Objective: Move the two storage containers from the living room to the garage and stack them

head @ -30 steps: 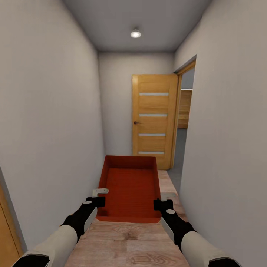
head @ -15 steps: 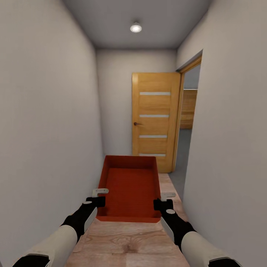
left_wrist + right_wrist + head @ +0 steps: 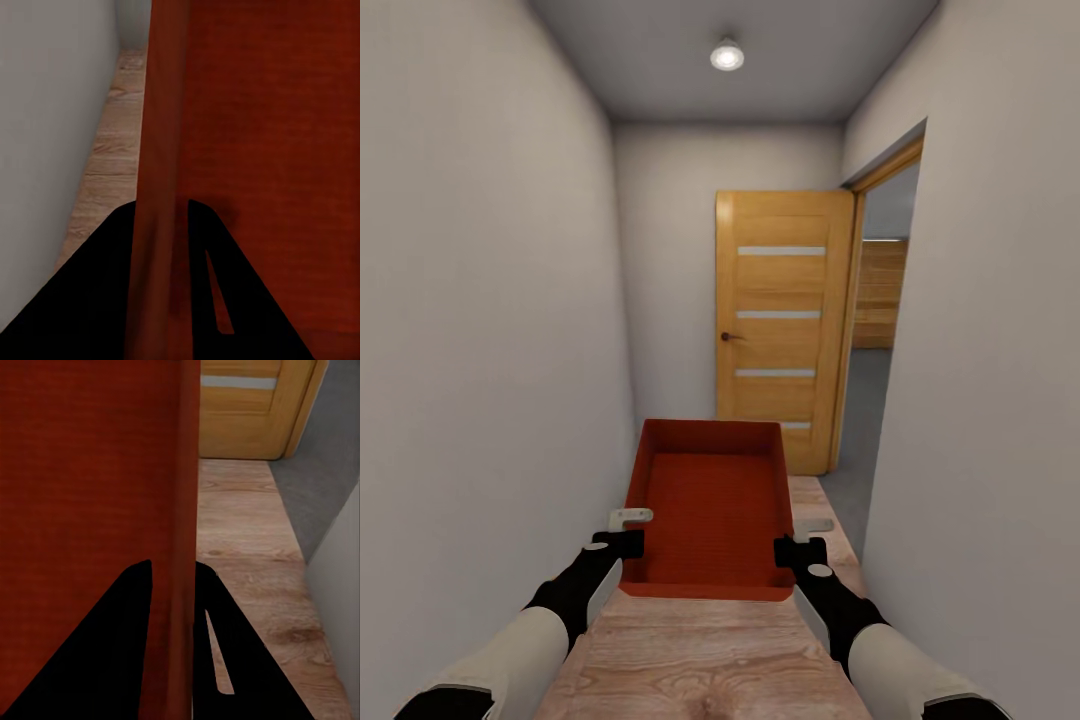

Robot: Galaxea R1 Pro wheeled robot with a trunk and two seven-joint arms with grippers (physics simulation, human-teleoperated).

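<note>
1. Storage container: qty 1, orange-red, no lid, nothing inside, no writing seen. Held betw. both tools, above wood plank floor.
2. Left tool: pinching container's left wall.
3. Right tool: pinching right wall.
4. Wooden door: qty 1, ahead of tools, open beside doorway.
5. Ceiling light: qty 1.

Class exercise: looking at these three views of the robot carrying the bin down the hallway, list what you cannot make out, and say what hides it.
- Underside of the storage container: head view, hidden by its own walls and floor.
- Room past the doorway: head view, cut off by the right wall and open door.
- Left gripper and right gripper fingertips: wrist views, black silhouettes astride the container walls.
</note>
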